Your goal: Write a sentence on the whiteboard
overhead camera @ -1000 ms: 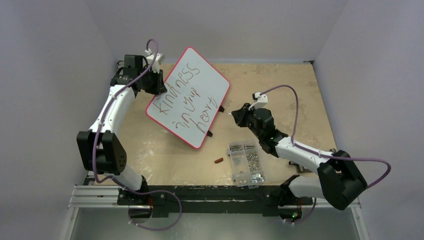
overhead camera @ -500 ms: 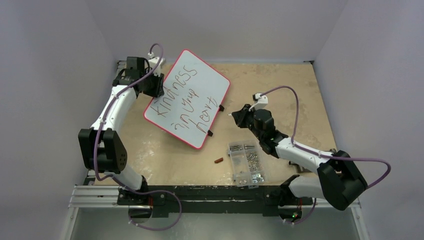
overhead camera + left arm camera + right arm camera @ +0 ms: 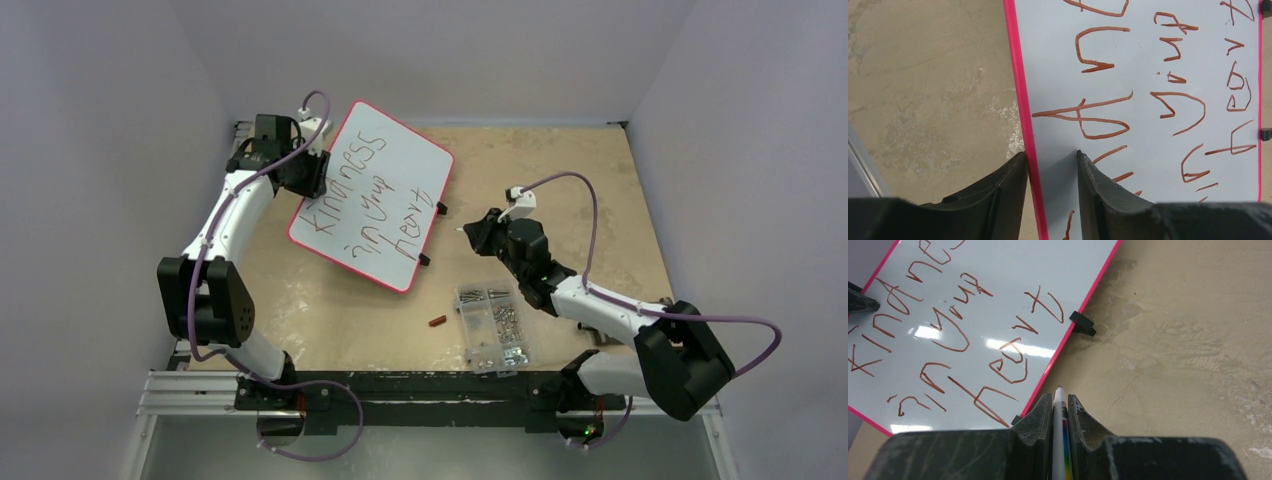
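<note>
The whiteboard (image 3: 400, 165) has a red-pink rim and lies tilted at the back left, with its left edge raised. The sentence (image 3: 362, 205) reads "kindness in your heart" in three reddish-brown lines. My left gripper (image 3: 316, 172) is opening around the board's left rim. In the left wrist view (image 3: 1050, 154) one finger is outside the pink rim and one is on the white face (image 3: 1143, 55). My right gripper (image 3: 468, 228) is shut on a white marker (image 3: 1058, 407), whose tip points at the table just right of the board (image 3: 998, 285).
A clear compartmented screw box (image 3: 492, 325) stands at the front right of centre. A small red-brown cap (image 3: 437, 321) lies to its left. Black clip feet (image 3: 441, 209) stick out of the board's right edge. Walls close in on the left, back and right.
My left gripper has drawn the whiteboard a little to the left and turned it slightly. The right arm and marker have stayed put.
</note>
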### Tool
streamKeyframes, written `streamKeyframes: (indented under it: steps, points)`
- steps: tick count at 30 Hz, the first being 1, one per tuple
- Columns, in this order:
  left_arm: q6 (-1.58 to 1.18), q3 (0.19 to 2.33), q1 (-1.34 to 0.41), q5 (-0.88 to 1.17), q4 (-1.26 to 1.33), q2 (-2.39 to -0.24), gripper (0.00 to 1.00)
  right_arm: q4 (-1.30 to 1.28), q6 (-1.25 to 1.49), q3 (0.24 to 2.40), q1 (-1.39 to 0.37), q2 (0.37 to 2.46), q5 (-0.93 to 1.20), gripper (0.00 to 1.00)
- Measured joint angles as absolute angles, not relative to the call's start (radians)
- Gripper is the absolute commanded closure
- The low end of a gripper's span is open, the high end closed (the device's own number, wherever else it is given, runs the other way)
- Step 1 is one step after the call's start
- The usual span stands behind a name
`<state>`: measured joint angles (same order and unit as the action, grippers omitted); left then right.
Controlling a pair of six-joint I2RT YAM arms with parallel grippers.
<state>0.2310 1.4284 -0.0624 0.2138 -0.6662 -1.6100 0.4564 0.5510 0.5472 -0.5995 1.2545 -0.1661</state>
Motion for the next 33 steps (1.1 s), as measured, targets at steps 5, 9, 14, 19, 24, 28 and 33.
streamKeyframes:
  steps: [5,9,14,19,24,28,33]
  points:
    - [0.231,1.428,-0.063,0.212,-0.679,-1.61,0.58,0.457,0.551,0.547,-0.599,1.254,-0.166,1.0]
    - [0.231,1.43,-0.067,0.21,-0.683,-1.61,0.56,0.457,0.551,0.547,-0.599,1.256,-0.166,1.0]
    - [0.229,1.436,-0.079,0.218,-0.705,-1.604,0.52,0.457,0.551,0.547,-0.599,1.256,-0.167,1.0]
    - [0.227,1.436,-0.088,0.245,-0.734,-1.568,0.48,0.457,0.551,0.547,-0.599,1.256,-0.167,1.0]
    - [0.219,1.445,-0.088,0.263,-0.751,-1.517,0.36,0.456,0.55,0.547,-0.599,1.256,-0.167,1.0]
    - [0.21,1.461,-0.096,0.253,-0.764,-1.474,0.35,0.453,0.548,0.547,-0.599,1.254,-0.167,1.0]
    - [0.202,1.469,-0.198,0.191,-0.804,-1.354,0.35,0.414,0.542,0.547,-0.599,1.196,-0.169,1.0]
